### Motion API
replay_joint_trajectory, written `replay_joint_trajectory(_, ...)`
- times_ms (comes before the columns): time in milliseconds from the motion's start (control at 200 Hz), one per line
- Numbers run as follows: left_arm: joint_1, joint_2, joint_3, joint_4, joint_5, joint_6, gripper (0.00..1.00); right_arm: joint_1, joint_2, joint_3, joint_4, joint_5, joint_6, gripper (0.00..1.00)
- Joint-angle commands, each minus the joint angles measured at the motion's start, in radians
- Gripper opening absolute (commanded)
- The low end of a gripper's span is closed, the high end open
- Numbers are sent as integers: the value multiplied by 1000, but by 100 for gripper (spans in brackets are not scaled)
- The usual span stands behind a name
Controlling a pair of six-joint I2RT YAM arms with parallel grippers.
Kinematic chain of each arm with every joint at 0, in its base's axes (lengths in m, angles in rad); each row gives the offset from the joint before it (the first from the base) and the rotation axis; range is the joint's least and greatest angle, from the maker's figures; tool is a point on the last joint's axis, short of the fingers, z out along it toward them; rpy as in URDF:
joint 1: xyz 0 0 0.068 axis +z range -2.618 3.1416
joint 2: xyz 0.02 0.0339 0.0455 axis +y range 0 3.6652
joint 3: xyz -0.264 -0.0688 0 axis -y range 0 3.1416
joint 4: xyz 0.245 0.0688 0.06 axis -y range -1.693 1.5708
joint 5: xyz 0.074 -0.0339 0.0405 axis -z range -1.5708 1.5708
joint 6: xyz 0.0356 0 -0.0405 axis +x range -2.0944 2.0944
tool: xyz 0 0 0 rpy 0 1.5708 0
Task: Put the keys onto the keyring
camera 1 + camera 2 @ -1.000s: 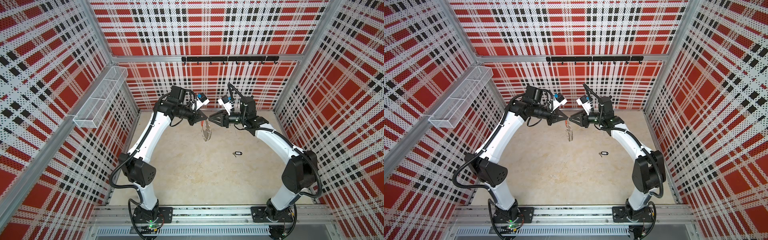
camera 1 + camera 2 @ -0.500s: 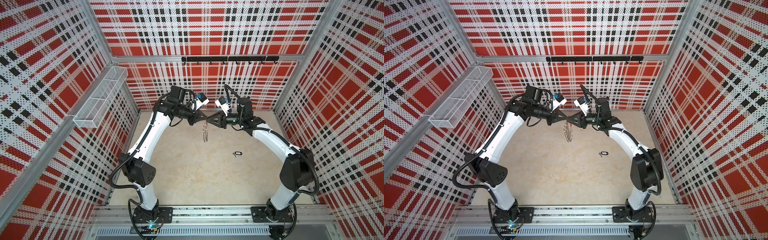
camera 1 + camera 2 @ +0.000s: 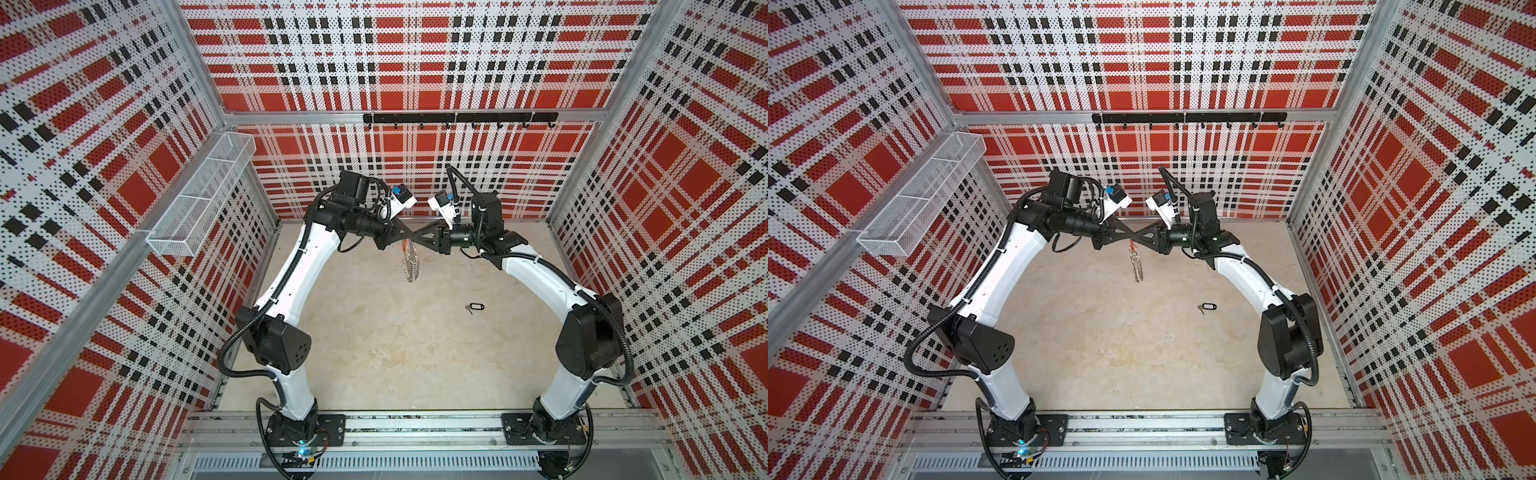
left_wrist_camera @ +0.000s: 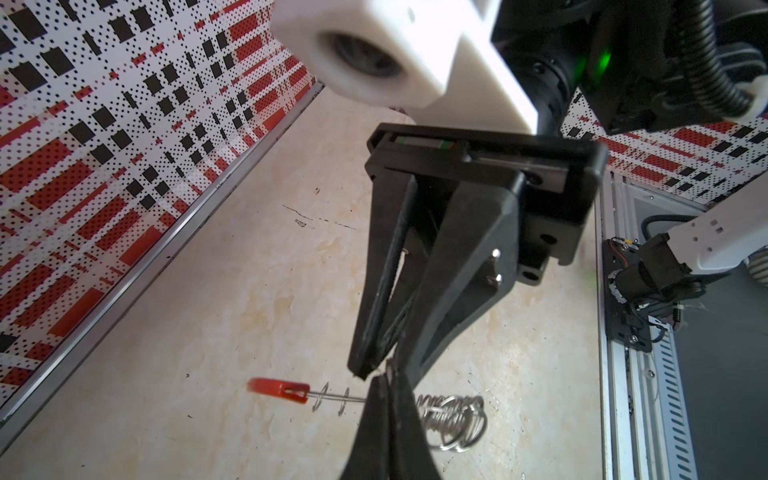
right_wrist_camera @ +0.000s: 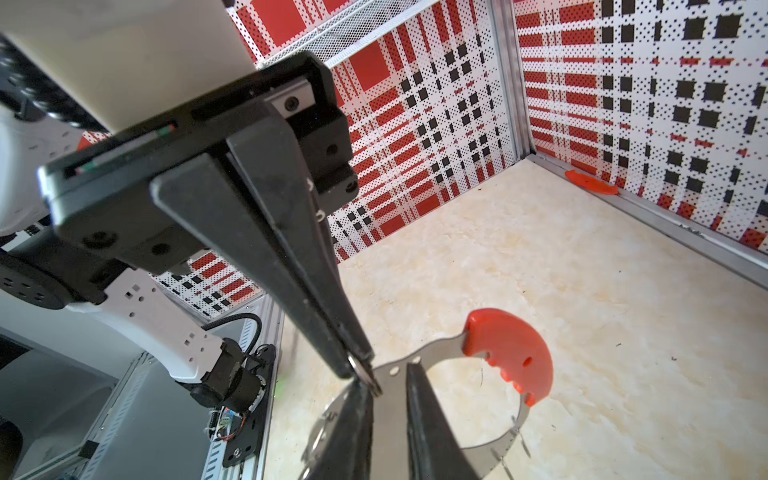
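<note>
**Two-arm presentation pose above the table [image 3: 395, 357].** The left gripper [image 3: 404, 240] is reaching in from the left with its jaws pressed together. It is pinching the keyring [image 3: 411, 268] by one small split ring [image 5: 362, 370] on its rim, so the band is dangling below the fingertips, clear of the table. This is judged to be offering the rim to the other arm.

The right gripper [image 3: 417, 241] is meeting it tip to tip from the right. A narrow gap is showing between its fingers [image 5: 428, 419]. Whether they are bearing on the ring or the band cannot be told.

The tagged key [image 3: 475, 308] is lying on the table, to the right of and nearer than the hanging keyring, well apart from both grippers. Threading is therefore judged not to have begun.

Both top views are giving the whole layout, and only they are showing the tagged key. The left wrist view is showing the band edge-on, with the red segment [image 4: 278, 389] on one side of the fingers and the bunched split rings [image 4: 453, 419] on the other. The right wrist view is showing the grey band [image 5: 436, 348] face-on, revealing its crescent shape, its small holes and the pinch point itself.
</note>
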Motion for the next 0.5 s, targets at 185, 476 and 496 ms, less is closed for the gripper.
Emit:
replay_joint_trajectory(185, 2, -21, 40, 6, 37, -1, 7, 20, -12, 9, 108, 3, 21, 0)
replay_joint_trajectory(476, 61, -125, -148, 410, -132, -324, 31, 19, -70, -152, 426, 98, 206, 0)
replay_joint_trajectory(496, 67, -149, -189, 469, -153, -362, 31, 20, -74, -165, 464, 106, 227, 0)
